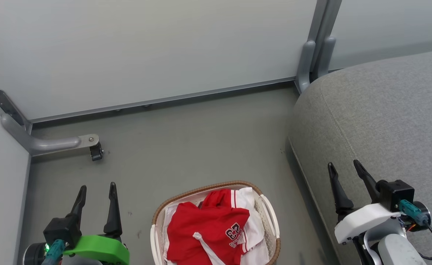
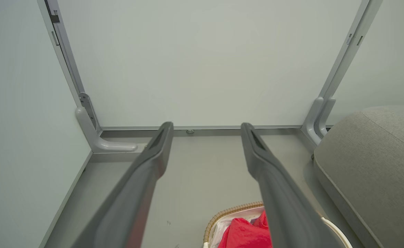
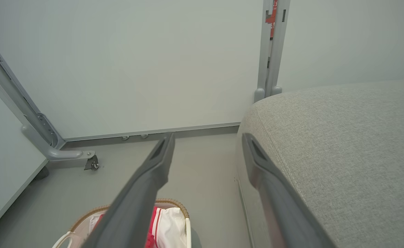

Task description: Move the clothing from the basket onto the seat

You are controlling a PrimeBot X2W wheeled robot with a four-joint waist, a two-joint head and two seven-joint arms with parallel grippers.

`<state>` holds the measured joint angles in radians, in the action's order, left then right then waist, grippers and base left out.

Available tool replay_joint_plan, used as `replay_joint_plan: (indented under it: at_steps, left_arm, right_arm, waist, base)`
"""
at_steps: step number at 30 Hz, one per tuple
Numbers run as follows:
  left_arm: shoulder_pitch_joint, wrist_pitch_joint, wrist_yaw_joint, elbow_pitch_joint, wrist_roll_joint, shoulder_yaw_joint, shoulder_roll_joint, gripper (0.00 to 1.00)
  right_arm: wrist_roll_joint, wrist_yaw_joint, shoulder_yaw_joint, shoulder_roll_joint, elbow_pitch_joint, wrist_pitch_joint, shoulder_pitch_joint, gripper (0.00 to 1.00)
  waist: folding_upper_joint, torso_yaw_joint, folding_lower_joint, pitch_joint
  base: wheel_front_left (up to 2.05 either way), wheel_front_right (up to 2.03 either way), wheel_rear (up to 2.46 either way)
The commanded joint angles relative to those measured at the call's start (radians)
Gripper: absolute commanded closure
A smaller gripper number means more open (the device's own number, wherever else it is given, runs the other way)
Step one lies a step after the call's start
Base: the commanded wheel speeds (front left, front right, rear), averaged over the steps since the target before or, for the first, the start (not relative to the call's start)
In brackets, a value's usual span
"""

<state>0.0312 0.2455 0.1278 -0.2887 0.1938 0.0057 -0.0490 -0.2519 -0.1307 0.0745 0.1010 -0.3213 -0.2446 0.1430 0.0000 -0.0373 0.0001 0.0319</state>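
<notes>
The clothing (image 1: 210, 228), red with white trim and a dark "23", lies piled in the basket (image 1: 271, 217), an oval white one with a brown woven rim, on the floor at the bottom centre. The seat (image 1: 385, 117), a big grey fabric cushion, fills the right side. My left gripper (image 1: 96, 188) stands open to the left of the basket, nothing between its fingers. My right gripper (image 1: 344, 165) is open over the seat's near edge, empty. The left wrist view shows the clothing (image 2: 243, 234), basket rim (image 2: 222, 213) and seat (image 2: 377, 165); the right wrist view shows the basket (image 3: 174, 202) and seat (image 3: 343, 144).
Pale partition panels (image 1: 146, 51) close off the back and left. A grey panel foot with a castor (image 1: 91, 145) sticks out onto the floor at the left, and a post (image 1: 317, 55) stands by the seat's far corner. Grey floor (image 1: 201, 147) lies between basket and wall.
</notes>
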Motion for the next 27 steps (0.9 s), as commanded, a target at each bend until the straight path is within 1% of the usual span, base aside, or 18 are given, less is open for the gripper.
replay_joint_plan:
  at_steps: [1,9,19,27]
  left_arm:
    - [-0.011,0.008,0.005,0.007,-0.013,-0.001,-0.002,0.00]
    - [0.040,0.023,0.004,0.007,-0.056,-0.050,-0.004,0.00]
    - [0.150,0.019,0.004,-0.038,-0.036,-0.141,-0.003,0.00]
    - [0.273,0.019,0.004,-0.108,-0.052,-0.232,-0.004,0.00]
  right_arm:
    - [0.020,0.000,0.003,0.002,0.001,-0.009,0.017,0.00]
    - [0.056,0.000,0.010,0.004,0.022,-0.022,0.056,0.00]
    - [0.014,0.000,0.015,-0.006,0.057,-0.020,0.142,0.00]
    - [-0.009,0.000,0.029,-0.003,0.094,-0.020,0.213,0.00]
  waist:
    - [0.0000,-0.006,-0.0001,0.012]
    - [0.0000,-0.034,-0.0001,0.109]
    - [0.0000,-0.080,-0.0001,0.297]
    - [0.0000,-0.125,-0.0001,0.448]
  base:
    - [0.00,0.00,0.00]
    - [0.00,0.00,0.00]
    - [0.00,0.00,0.00]
    - [0.00,0.00,0.00]
